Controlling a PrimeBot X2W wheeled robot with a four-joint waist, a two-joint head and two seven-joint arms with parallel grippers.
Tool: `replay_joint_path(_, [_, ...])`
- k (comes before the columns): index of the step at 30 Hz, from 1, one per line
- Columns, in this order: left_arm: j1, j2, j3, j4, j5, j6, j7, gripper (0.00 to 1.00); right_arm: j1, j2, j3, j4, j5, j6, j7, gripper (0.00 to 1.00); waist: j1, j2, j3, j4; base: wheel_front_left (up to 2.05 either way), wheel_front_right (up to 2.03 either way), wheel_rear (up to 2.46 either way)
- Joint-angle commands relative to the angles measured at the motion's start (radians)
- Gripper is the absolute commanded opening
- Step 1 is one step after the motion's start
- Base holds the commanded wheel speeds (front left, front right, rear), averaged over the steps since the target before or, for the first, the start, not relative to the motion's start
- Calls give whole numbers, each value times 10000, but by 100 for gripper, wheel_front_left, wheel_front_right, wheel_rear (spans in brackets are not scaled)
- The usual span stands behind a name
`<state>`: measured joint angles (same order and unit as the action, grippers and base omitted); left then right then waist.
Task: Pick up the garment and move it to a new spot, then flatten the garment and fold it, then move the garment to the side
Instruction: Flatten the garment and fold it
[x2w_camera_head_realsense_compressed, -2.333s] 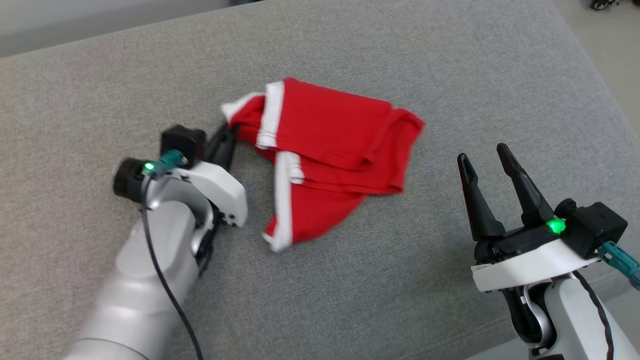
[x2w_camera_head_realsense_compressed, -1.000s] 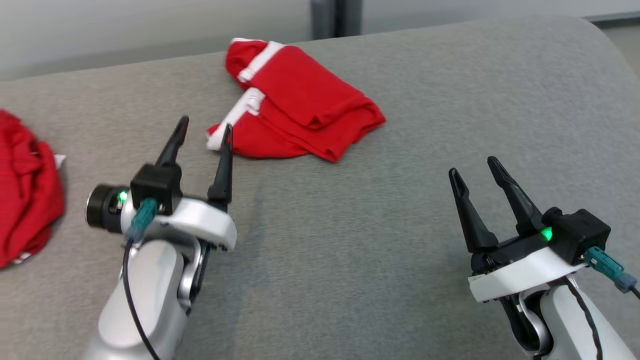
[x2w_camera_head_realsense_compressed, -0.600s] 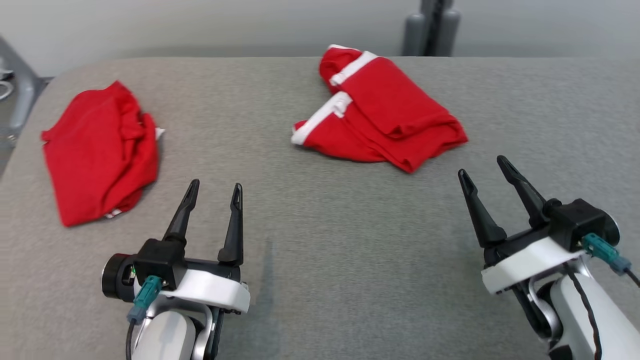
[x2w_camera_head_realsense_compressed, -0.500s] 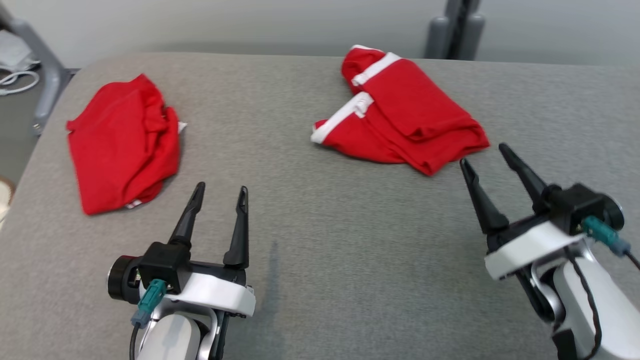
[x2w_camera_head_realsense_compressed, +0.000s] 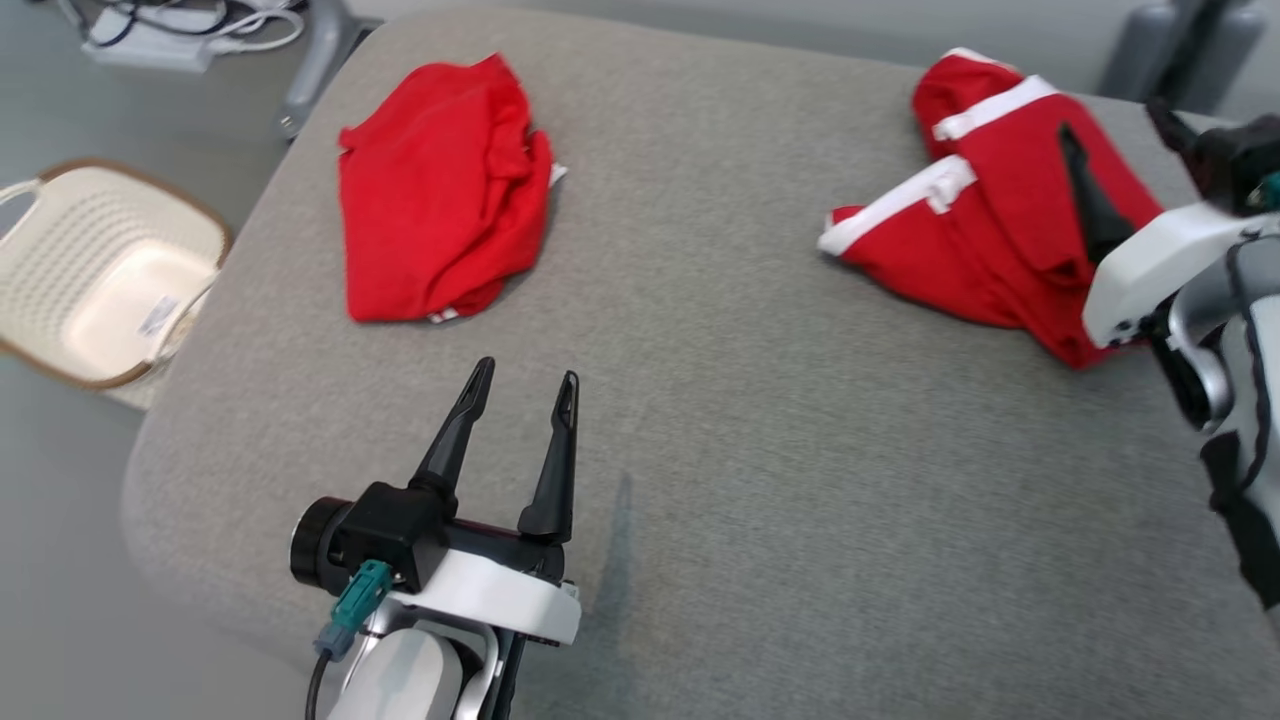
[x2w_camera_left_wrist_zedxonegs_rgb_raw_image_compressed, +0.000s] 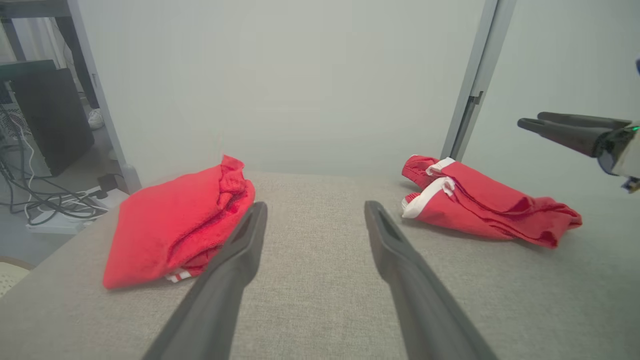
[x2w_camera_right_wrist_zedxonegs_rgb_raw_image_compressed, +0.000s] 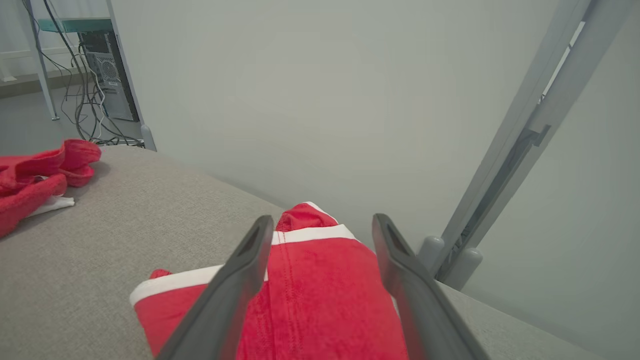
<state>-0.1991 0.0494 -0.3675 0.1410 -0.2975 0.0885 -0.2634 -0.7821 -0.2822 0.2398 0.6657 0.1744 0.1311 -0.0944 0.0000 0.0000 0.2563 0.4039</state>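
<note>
- Head view: the left gripper (x2w_camera_head_realsense_compressed: 527, 372), lower centre, has its fingers spread wide and holds nothing. It hangs over the grey cushion (x2w_camera_head_realsense_compressed: 700, 420). The crumpled red garment (x2w_camera_head_realsense_compressed: 440, 190) lies at upper left. The right gripper (x2w_camera_head_realsense_compressed: 1113, 118), at the right edge, is likewise wide open and empty, above the white-trimmed red garment (x2w_camera_head_realsense_compressed: 990, 240).
- Left wrist view: the crumpled red garment (x2w_camera_left_wrist_zedxonegs_rgb_raw_image_compressed: 175, 225) sits left of centre. It looks like soft, light knit that will sag, so I would pinch a raised fold.
- Right wrist view: the white-trimmed red garment (x2w_camera_right_wrist_zedxonegs_rgb_raw_image_compressed: 320, 290) lies at lower centre, beneath the spread fingers. Its hem band looks like the firmest hold.
</note>
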Motion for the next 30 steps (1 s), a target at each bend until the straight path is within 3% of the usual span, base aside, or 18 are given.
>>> replay_joint_path(1, [-206,20,-65,-83,-90,78,-22,100,-306,-112,-97,361,-129,-5,80,100,0,0,539,704,0,0,0])
replay_joint_path(6, [-229,23,-383,-204,-354,231,-22,100,-1196,-336,-187,1722,-526,-6,369,100,0,0,916,1289,0,0,0])
replay_joint_path(10, [-245,26,-581,-280,-556,341,-22,100,-1653,-423,321,2558,-538,-6,713,100,0,0,1126,1558,0,0,0])
replay_joint_path(20, [-182,26,-691,-564,-852,636,-22,100,-2622,-536,322,4124,-850,-6,751,100,0,0,1540,1626,0,0,0])
replay_joint_path(21, [-178,28,-696,-571,-880,654,-22,100,-2697,-548,284,4230,-873,-6,707,37,0,0,1565,1626,0,0,0])
replay_joint_path(22, [-186,28,-705,-570,-902,667,-22,100,-2784,-577,226,4321,-889,-6,624,26,0,0,1588,1628,0,0,0])
replay_joint_path(23, [-204,28,-716,-563,-920,676,-22,100,-2818,-580,177,4398,-895,-6,539,0,0,0,1596,1629,0,0,0])
replay_joint_path(30, [-339,26,-726,-297,-854,578,-22,100,-2706,-245,-330,4662,-362,-6,-381,0,0,0,1283,1417,0,0,0])
